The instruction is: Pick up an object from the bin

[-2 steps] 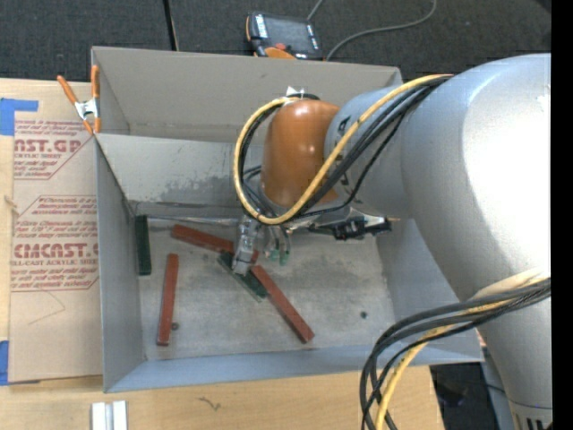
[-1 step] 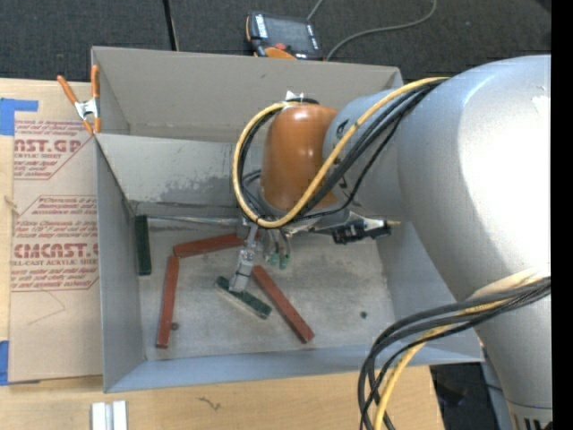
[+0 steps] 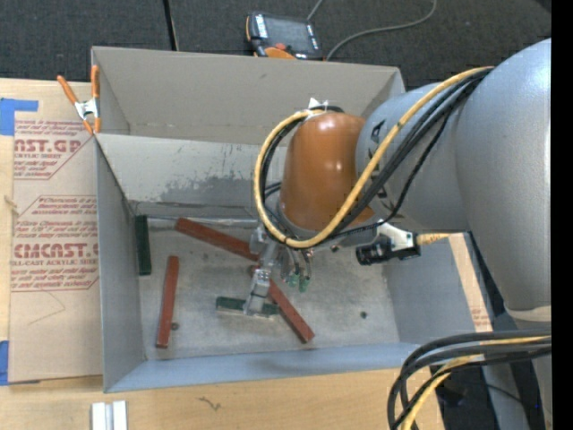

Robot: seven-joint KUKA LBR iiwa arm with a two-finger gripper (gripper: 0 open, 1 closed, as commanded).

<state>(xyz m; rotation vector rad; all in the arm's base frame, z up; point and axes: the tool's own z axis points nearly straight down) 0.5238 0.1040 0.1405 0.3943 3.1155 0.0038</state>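
My gripper [image 3: 260, 305] reaches down into the middle of the bin floor, its fingertips right at a small dark green bar [image 3: 235, 305] that lies flat there. A reddish-brown stick [image 3: 291, 315] lies slanted just to the right of the fingertips, touching or nearly touching them. Another reddish-brown stick [image 3: 213, 236] lies slanted behind the gripper, partly hidden by it. Whether the green bar sits between the fingers I cannot make out.
A third reddish-brown stick [image 3: 166, 301] lies near the left side of the floor, and a dark green bar [image 3: 142, 245] stands along the left wall. The orange cover and looping cables of the arm hang over the bin's right half.
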